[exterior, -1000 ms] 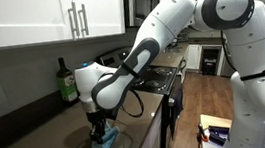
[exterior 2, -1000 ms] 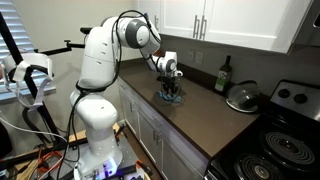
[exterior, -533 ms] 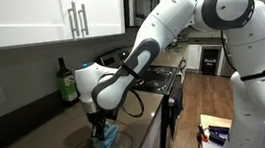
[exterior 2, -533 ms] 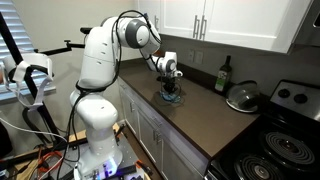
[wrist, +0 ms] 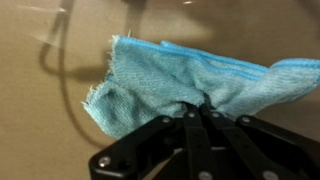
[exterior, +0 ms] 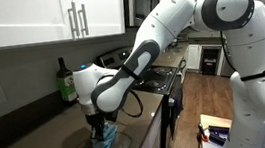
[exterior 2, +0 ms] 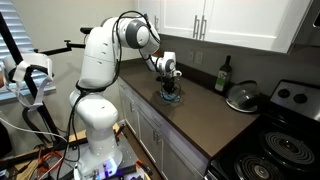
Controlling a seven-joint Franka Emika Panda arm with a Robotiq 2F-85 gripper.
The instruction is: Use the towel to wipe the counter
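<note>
A light blue towel (wrist: 170, 78) lies bunched on the brown counter (wrist: 40, 110). My gripper (wrist: 203, 107) is shut on its near edge and presses it down on the counter. In both exterior views the towel (exterior: 105, 140) (exterior 2: 172, 97) sits under the gripper (exterior: 99, 126) (exterior 2: 171, 90), near the counter's front edge. The fingertips are hidden in the cloth.
A dark green bottle (exterior: 67, 83) (exterior 2: 223, 75) stands by the back wall. A glass lid (exterior 2: 243, 98) sits beside the black stove (exterior 2: 280, 140). White cabinets (exterior 2: 230, 20) hang above. The counter's front edge (exterior 2: 160, 110) runs close to the towel.
</note>
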